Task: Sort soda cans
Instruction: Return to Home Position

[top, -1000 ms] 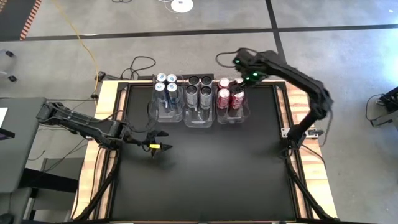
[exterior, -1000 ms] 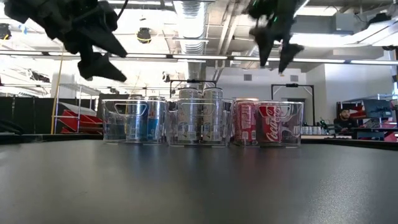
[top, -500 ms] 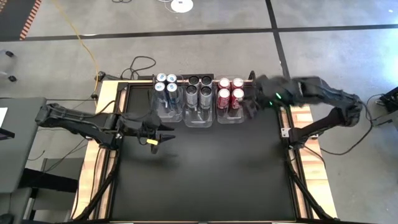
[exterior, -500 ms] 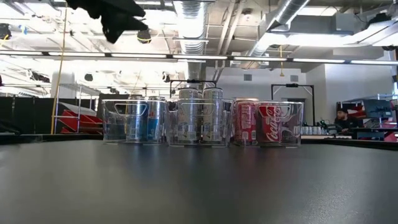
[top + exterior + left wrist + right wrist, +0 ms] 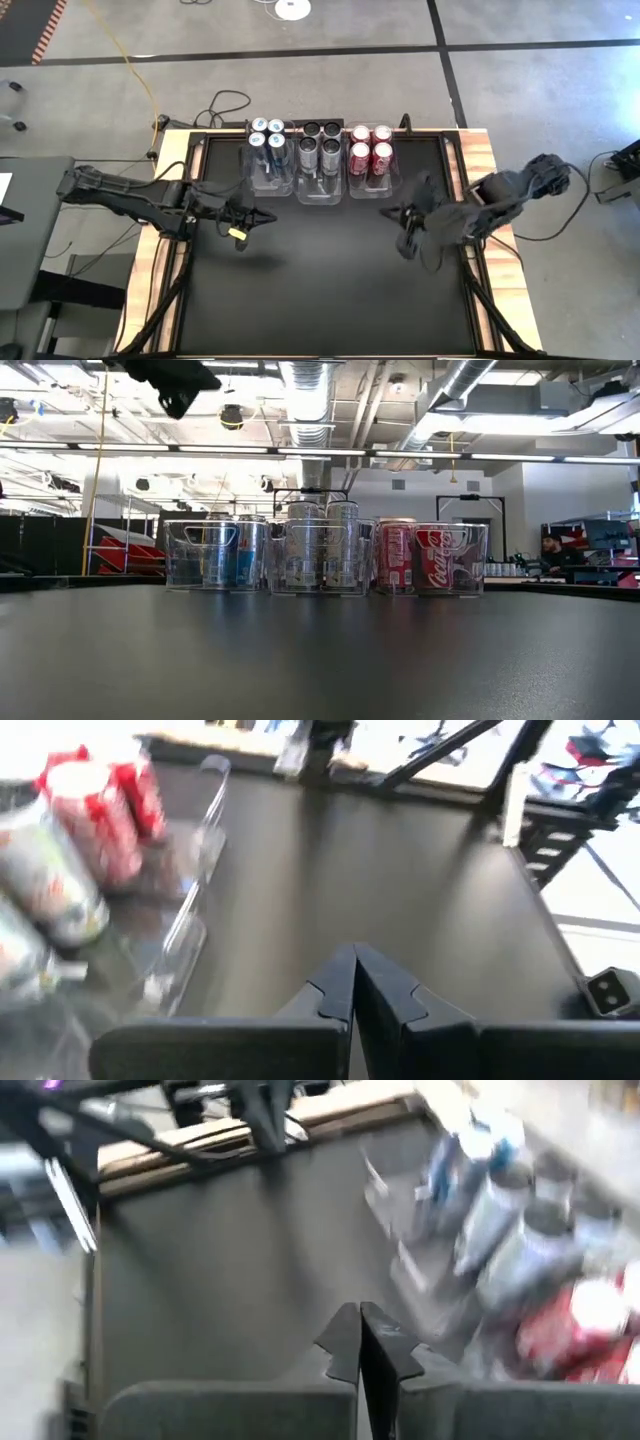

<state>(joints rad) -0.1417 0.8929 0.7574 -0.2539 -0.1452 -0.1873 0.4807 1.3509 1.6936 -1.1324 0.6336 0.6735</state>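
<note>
Well, your soda cans point(image 5: 320, 148) all sit in the far bins point(image 5: 322, 194) — right gripper point(image 5: 408, 232) nearer the reds, left gripper point(image 5: 245, 226) nearer the blues, both pinched closed, empty.

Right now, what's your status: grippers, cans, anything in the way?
Left gripper shut, empty, above table's left. Right gripper shut, empty, above its right. Cans sorted by colour in three bins. Nothing blocking.

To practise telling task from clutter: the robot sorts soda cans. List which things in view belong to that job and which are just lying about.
Job: blue-silver cans, dark cans, red cans, each colour in its own clear bin; left gripper and right gripper, both shut, over the table.
Lying about: black cables, yellow cable and white disc on the floor.
</note>
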